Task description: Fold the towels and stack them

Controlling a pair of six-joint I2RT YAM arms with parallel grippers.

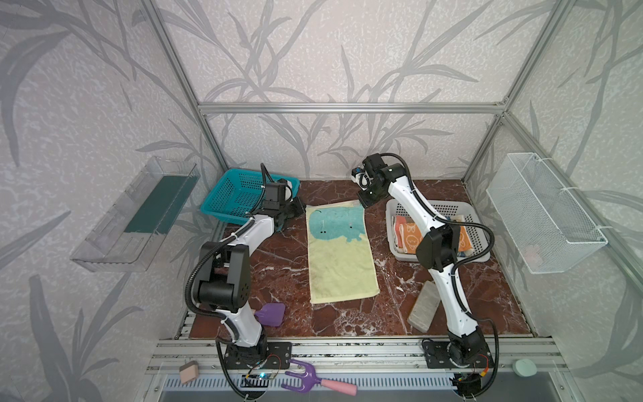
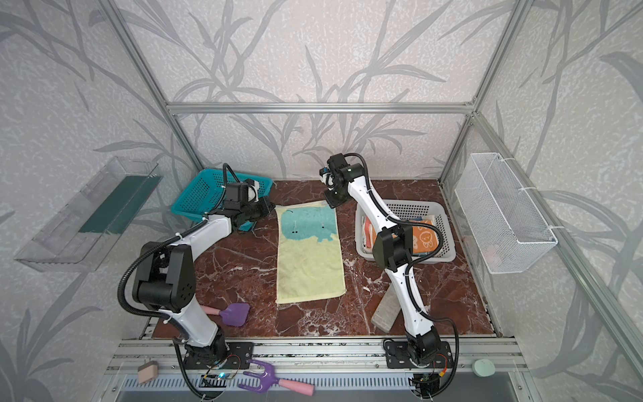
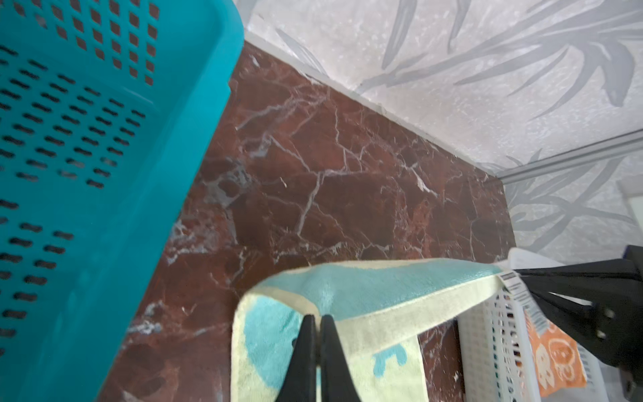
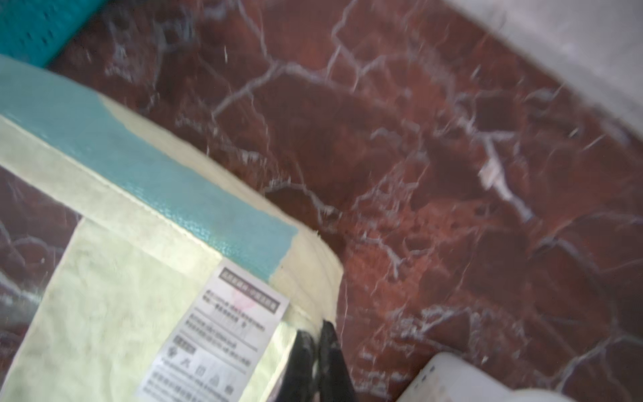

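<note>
The pale yellow towel [image 1: 342, 264] is spread on the table [image 1: 278, 264], long axis running near to far; its two far corners are each pinched tight by the left claw [image 3: 318, 318] and right claw [image 4: 318, 329].

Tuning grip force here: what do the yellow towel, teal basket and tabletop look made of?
Yellow towel: matte terry cloth; nubbly pile, sewn care label. Teal basket: moulded plastic, slightly glossy, slotted walls. Tabletop: red-brown marble look, white veins; real stone or printed sheet, cannot tell.
</note>
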